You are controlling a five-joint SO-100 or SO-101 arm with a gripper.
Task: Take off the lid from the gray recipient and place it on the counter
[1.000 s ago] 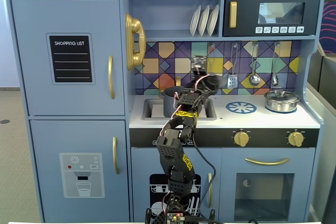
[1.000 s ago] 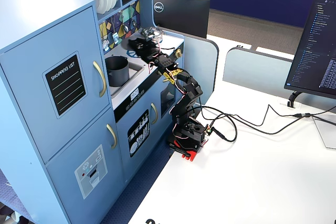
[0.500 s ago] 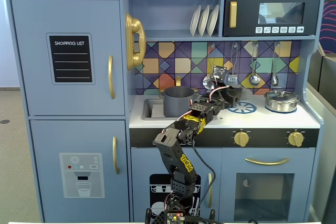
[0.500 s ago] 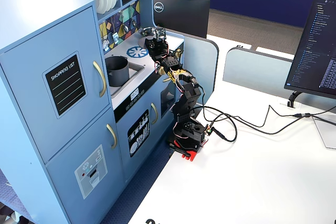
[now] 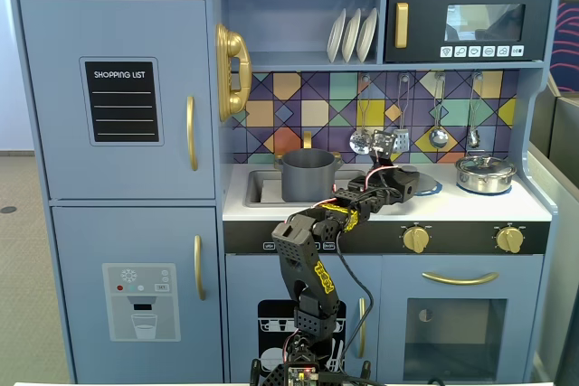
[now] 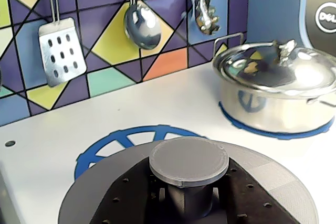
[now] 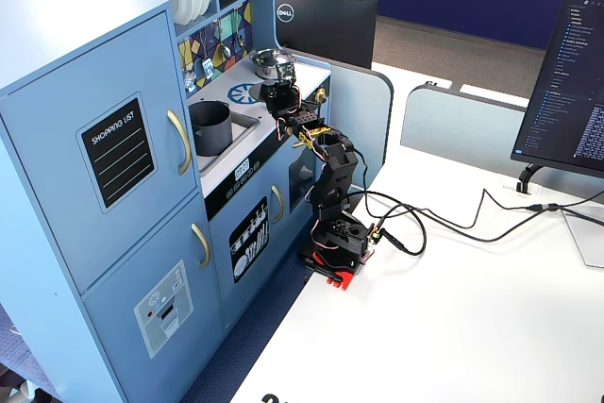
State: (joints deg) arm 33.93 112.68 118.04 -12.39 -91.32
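Item: lid (image 6: 189, 182). Round, matte dark gray, slightly domed, with a flat central knob. In the wrist view it fills the lower centre of the frame, held level, the black fingers (image 6: 252, 195) closed on the stem under the knob from either side. It hangs low over the counter (image 6: 115, 108), with the blue printed burner (image 6: 113, 137) showing just behind its far rim; whether the rim already touches the surface cannot be told.

Item: gripper (image 5: 403, 178). In a fixed view it sits right of centre, above the worktop, clamped on the lid.

Item: gray recipient (image 5: 308, 174). Open-topped, standing in the sink basin (image 5: 262, 189) at centre frame, well to the left of the gripper. Same pot seen uncovered in the other fixed view (image 7: 210, 126).

Item: silver pot (image 6: 275, 90). Lidded, upper right of the wrist view, clear of the held lid.

Governing relation: the lid lies directly beneath the gripper, flat face parallel to the counter. The release likely calls for a short descent straight down, then opening.

Risk, as judged: dropping from height could let the disc roll or slide toward the silver pot.
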